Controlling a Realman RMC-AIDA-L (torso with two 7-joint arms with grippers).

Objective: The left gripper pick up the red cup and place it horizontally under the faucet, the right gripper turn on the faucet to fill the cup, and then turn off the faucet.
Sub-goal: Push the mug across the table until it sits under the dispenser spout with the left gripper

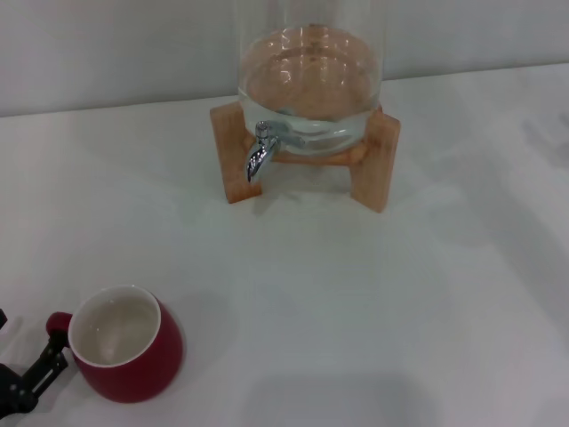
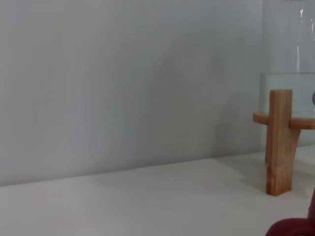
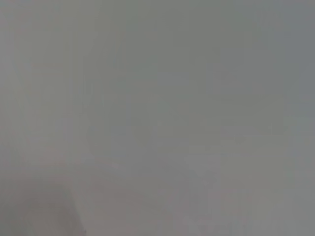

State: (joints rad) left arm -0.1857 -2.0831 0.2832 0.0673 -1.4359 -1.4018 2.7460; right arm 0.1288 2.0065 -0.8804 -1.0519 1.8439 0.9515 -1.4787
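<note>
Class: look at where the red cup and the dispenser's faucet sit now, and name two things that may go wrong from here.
1. The left gripper is at the small handle of the red cup, low in the head view's corner; a hold there may let the cup tilt or slip.
2. The cup stands far from the faucet, whose spout hangs low between the legs of the wooden stand; the carried cup might bump a leg.

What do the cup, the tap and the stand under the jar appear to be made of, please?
The cup looks like glazed ceramic: glossy dark red outside, white inside. The tap seems to be polished metal, bright and mirror-like. The stand appears to be plain light wood, matte with a warm tan tone.
</note>
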